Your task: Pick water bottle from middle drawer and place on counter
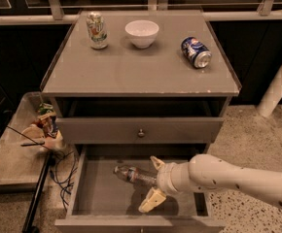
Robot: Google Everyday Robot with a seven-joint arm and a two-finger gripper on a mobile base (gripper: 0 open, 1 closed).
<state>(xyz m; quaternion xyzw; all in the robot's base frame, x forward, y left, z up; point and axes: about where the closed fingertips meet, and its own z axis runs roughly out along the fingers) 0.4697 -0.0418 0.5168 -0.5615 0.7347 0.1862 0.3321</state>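
Note:
The water bottle (131,174) lies on its side on the floor of the open middle drawer (99,193), cap toward the left. My gripper (153,183) is inside the drawer at the bottle's right end. Its fingers are spread open, one finger (157,162) behind the bottle and one (151,201) in front, so they straddle the bottle's base. The white arm (238,178) comes in from the right. The counter (136,67) is the grey cabinet top above.
On the counter stand a green soda can (96,30) at back left and a white bowl (142,33) at back middle. A blue soda can (196,52) lies at right. A closed drawer front with knob (141,132) is above. A low shelf with clutter (44,127) and cables are at left.

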